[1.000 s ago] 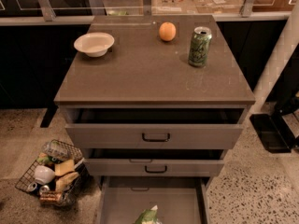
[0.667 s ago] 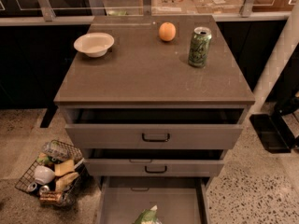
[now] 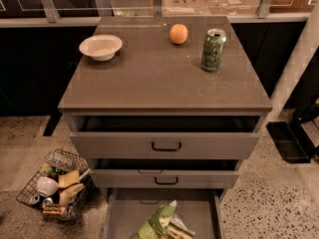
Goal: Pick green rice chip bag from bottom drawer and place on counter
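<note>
The bag has moved up from a second ago; the drawers and the counter items sit exactly where they were. Gripper is out of frame, so I can't tell whether it is wide, narrow or holding anything. My read is that the pick is underway.

Green rice chip bag (image 3: pixel 162 223) shows at the open bottom drawer (image 3: pixel 124 210), bottom centre of frame and cut off by the lower edge. It is light green and crinkly with a white crimped edge, on a slant; it looks soft and should deform under a pinch.

Counter (image 3: pixel 149 78) holds a white bowl (image 3: pixel 100 47) upper left, an orange (image 3: pixel 178 33) top centre and a green can (image 3: pixel 213 50) upper right, with bare space in front for the drop. Wire basket (image 3: pixel 55 183) of clutter sits on the floor at lower left.
</note>
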Robot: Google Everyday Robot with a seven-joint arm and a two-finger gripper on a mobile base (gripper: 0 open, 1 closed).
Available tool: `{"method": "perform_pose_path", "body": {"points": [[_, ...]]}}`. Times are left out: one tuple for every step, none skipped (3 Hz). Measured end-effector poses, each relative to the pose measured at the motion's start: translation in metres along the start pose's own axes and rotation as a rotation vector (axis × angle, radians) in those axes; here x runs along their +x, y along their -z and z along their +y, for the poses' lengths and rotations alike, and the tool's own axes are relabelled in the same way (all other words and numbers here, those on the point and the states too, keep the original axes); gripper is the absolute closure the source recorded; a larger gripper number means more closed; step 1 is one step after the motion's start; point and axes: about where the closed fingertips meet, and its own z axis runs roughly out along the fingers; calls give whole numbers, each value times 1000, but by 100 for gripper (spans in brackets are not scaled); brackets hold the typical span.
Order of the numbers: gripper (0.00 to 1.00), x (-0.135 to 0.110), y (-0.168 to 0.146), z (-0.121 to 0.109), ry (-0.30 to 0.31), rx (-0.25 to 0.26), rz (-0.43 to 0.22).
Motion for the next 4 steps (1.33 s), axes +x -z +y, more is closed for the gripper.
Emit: {"method": "perform_pose_path", "body": {"points": [[100,-32,17,-38,60,31,-32],[100,-73,27,-77,148,33,-60],[100,-117,25,-110,232,11,-78],[100,-150,22,-144,281,3,-60]]}}
